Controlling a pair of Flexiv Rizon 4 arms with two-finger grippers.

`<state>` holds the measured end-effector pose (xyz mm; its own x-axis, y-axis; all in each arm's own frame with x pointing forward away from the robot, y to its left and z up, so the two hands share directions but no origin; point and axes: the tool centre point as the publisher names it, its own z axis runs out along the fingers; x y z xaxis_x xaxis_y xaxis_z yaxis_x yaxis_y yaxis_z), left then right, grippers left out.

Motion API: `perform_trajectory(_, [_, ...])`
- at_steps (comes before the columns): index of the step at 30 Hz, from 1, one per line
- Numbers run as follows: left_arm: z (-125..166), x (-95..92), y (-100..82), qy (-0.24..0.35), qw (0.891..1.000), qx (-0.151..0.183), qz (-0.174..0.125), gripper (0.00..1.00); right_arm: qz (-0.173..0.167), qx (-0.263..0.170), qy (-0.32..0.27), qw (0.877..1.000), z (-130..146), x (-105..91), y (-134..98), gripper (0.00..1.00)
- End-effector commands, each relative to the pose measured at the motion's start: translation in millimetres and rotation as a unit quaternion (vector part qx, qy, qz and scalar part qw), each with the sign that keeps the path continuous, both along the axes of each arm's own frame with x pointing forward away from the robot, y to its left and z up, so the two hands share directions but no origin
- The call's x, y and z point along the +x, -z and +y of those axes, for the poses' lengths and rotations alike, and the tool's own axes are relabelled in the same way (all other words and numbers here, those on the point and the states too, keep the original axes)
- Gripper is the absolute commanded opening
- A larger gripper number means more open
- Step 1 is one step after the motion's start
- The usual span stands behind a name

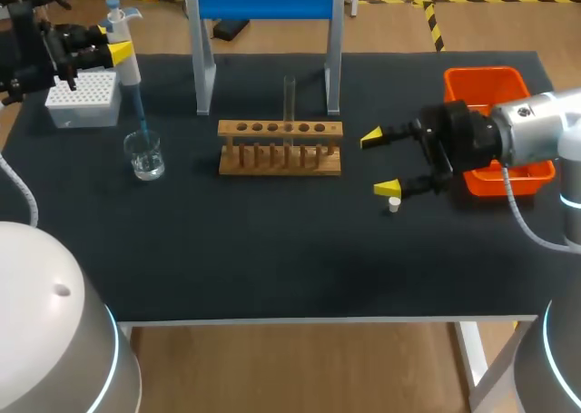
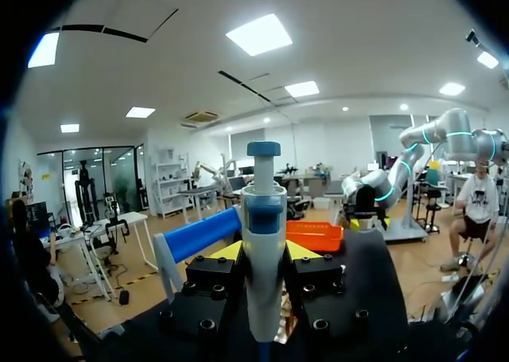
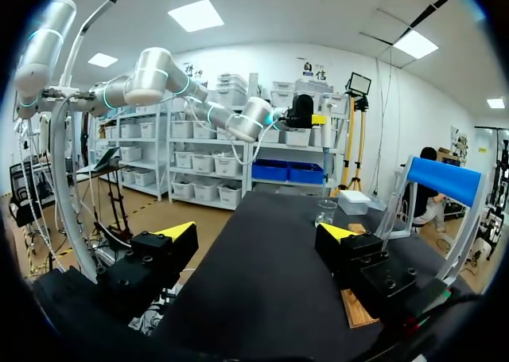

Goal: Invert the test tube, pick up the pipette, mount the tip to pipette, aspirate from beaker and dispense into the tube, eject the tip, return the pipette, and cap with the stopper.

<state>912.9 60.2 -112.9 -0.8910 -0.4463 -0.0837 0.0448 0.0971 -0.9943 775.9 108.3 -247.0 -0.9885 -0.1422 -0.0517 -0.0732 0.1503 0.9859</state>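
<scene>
The pipette [image 1: 130, 66] stands upright over the beaker [image 1: 143, 154] at the left of the table [image 1: 272, 259], and its blue tip [image 1: 142, 115] reaches down inside the glass. Whether the tip's end is under the liquid is too fine to tell. Judging by this, the step in hand is the aspirating. The tip is mounted, and the test tube [image 1: 290, 95] stands mouth-up in the wooden rack [image 1: 280, 150] at the table's middle.

The next move would call for lifting the pipette straight out of the beaker, so the tip clears the rim. It would then be carried across to the tube and lined up over its narrow mouth — a small target.

The left gripper [image 1: 116, 48] is clamped on the pipette's body. The left wrist view shows the white barrel held between the two fingers. Just beside it is the tip box [image 1: 83, 100], and the blue stand [image 1: 263, 0] rises behind the rack.

The right gripper [image 1: 382, 163] hangs to the right of the rack, fingers spread wide with nothing between them. The white stopper [image 1: 394, 205] lies on the table just beside its nearer fingertip, apart from it, not yet picked up. The orange bin [image 1: 481, 79] sits behind the right wrist.
</scene>
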Motion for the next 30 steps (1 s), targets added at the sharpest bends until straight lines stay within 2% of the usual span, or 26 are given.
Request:
perform_trajectory(1, [-0.5, 0.2, 0.3, -0.001, 1.0, 0.0, -0.001, 0.0, 0.0, -0.001, 0.0, 1.0, -0.7, -0.5, -0.8, 1.0])
perform_trajectory(5, [-0.5, 0.2, 0.3, -0.001, 1.0, 0.0, -0.001, 0.0, -0.007, -0.023, 0.001, 1.0, 18.0, -2.9, -3.5, 1.0])
perform_trajectory(12, [-0.5, 0.2, 0.3, -0.001, 1.0, 0.0, -0.001, 0.0, -0.019, -0.077, 0.054, 0.995, 63.1, 0.7, -0.3, 1.0])
perform_trajectory(17, [-0.5, 0.2, 0.3, -0.001, 1.0, 0.0, -0.001, 0.0, -0.019, -0.099, 0.089, 0.991, 102.0, 1.8, 6.4, 1.0])
perform_trajectory(20, [-0.5, 0.2, 0.3, -0.001, 1.0, 0.0, -0.001, 0.0, -0.03, -0.119, 0.113, 0.986, 123.6, 4.3, 15.3, 1.0])
perform_trajectory(22, [-0.5, 0.2, 0.3, -0.001, 1.0, 0.0, -0.001, 0.0, -0.015, -0.123, 0.125, 0.984, 136.5, 7.5, 23.0, 1.0])
perform_trajectory(25, [-0.5, 0.2, 0.3, -0.001, 1.0, 0.0, -0.001, 0.0, -0.024, -0.137, 0.153, 0.978, 151.0, 12.4, 36.1, 1.0])
perform_trajectory(26, [-0.5, 0.2, 0.3, -0.001, 1.0, 0.0, -0.001, 0.0, -0.012, -0.136, 0.161, 0.977, 156.8, 14.7, 41.7, 1.0])
perform_trajectory(30, [-0.5, 0.2, 0.3, -0.001, 1.0, 0.0, -0.001, 0.0, -0.006, -0.146, 0.175, 0.974, 171.2, 18.6, 55.6, 1.0])
